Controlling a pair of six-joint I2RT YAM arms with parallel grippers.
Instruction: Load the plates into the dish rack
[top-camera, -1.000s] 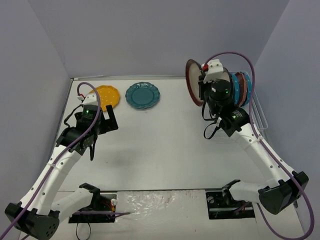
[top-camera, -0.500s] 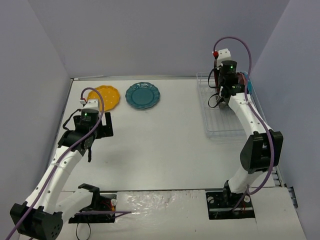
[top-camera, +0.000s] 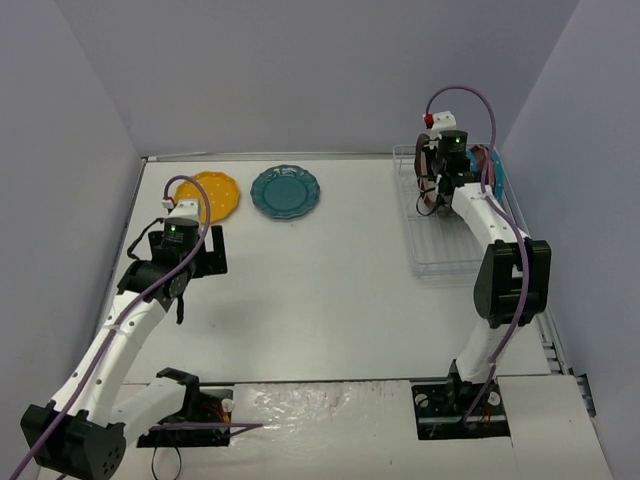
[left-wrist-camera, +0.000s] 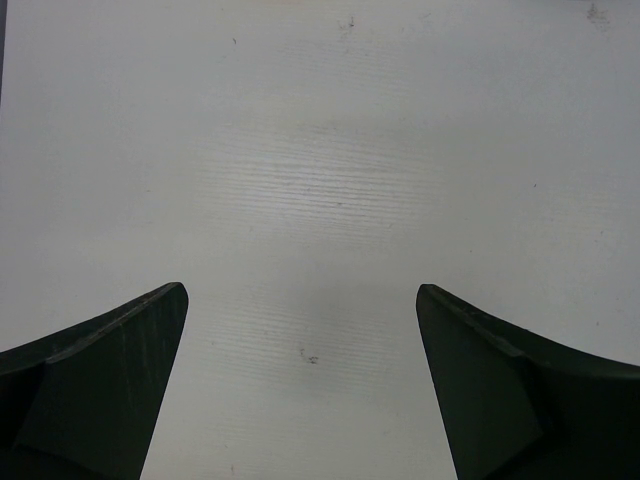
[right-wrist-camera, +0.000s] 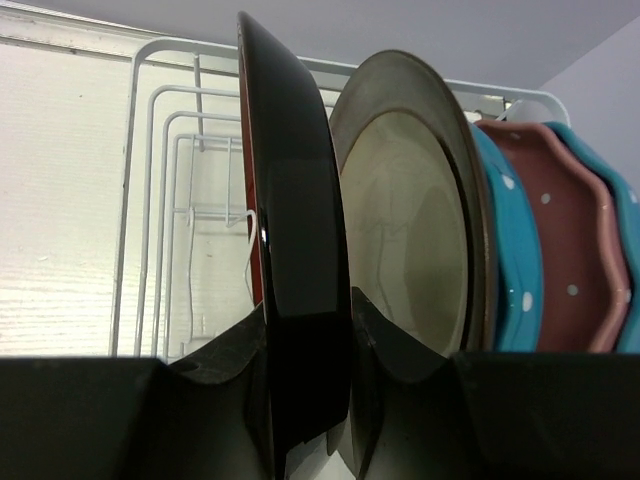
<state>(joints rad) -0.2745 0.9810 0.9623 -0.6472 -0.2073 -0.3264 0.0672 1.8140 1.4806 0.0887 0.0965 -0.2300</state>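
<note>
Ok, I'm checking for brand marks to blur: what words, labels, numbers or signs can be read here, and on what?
None can be read in any view.
The yellow plate, teal plate and racked plates: no lettering.
The dish rack and table: no labels.
The white-and-red piece above the right wrist: too small to tell.

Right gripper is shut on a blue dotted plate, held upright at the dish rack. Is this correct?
Not quite. The right wrist view shows the right gripper shut on a dark-rimmed plate, not on the blue dotted plate, which stands apart from its fingers. The rest holds: the plate is upright at the dish rack.
</note>
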